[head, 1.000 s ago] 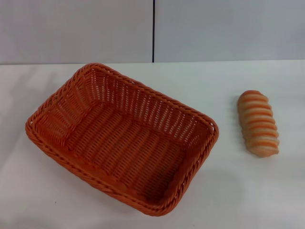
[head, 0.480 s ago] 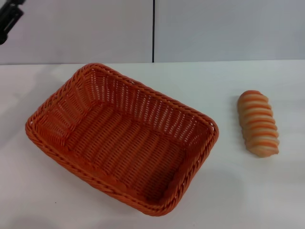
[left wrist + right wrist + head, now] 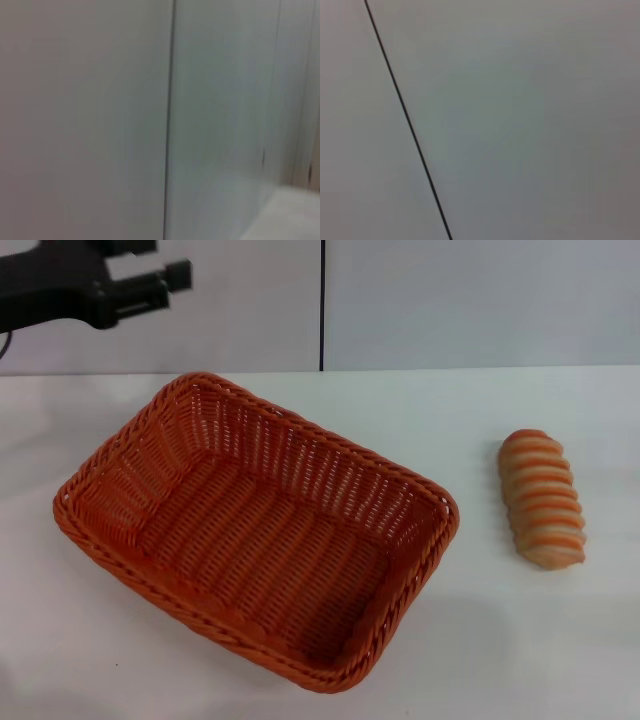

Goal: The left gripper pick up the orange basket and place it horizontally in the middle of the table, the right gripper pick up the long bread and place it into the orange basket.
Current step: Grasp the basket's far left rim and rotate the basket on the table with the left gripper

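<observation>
White table (image 3: 300, 410) carries the orange basket (image 3: 255, 530) lying askew left of centre, with the long bread (image 3: 542, 499) well apart to its right. Above the basket's far left corner, the left end effector (image 3: 160, 262) hangs with fingers spread and empty.

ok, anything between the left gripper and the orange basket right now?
Nothing visible. The left gripper hangs above the table's far left, fingers open, with only clear air down to the orange basket's far rim. The long bread lies apart, to the basket's right.
</observation>
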